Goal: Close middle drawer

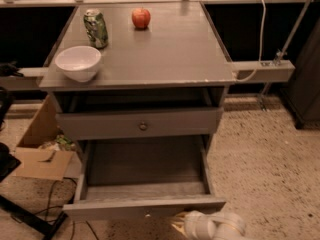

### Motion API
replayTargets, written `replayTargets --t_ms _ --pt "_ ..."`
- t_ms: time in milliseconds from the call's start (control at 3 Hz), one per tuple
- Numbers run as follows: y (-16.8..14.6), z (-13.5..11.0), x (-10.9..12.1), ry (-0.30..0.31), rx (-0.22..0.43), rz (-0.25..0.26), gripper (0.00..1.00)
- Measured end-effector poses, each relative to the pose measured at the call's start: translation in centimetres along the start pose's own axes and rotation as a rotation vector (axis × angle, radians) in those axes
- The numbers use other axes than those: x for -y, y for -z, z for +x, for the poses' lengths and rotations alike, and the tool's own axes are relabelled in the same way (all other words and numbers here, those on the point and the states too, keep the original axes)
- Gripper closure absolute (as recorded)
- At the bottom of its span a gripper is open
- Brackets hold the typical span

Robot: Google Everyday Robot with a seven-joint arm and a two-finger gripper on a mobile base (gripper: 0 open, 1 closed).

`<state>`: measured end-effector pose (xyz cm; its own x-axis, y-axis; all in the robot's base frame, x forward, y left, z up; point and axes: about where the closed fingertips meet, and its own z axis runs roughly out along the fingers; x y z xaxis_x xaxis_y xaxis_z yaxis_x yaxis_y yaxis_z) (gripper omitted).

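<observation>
Tool (181,225) sits just outside the front edge of the open middle drawer (145,208); its state cannot be told.

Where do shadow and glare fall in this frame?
Camera view: soft light from above, mild sheen on the tabletop near the apple; darkest under the top and at the back of the open middle drawer; the pale hand, at the bottom edge just below the drawer front, is well lit.

Bowl (78,62), can (96,28), apple (141,18) on tabletop (175,54); cardboard box (39,159).
</observation>
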<state>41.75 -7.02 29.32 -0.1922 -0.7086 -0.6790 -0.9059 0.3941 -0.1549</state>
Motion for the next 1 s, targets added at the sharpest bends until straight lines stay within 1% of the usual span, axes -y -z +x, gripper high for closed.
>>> replayTargets --t_ms 333,667,1000 --pt "-0.4 -1.6 2.0 0.052 0.026 0.026 1.0" --pt "-0.4 -1.6 2.0 0.052 0.026 0.026 1.0" --pt "-0.2 -4.9 6.5 0.123 0.052 0.079 1.0"
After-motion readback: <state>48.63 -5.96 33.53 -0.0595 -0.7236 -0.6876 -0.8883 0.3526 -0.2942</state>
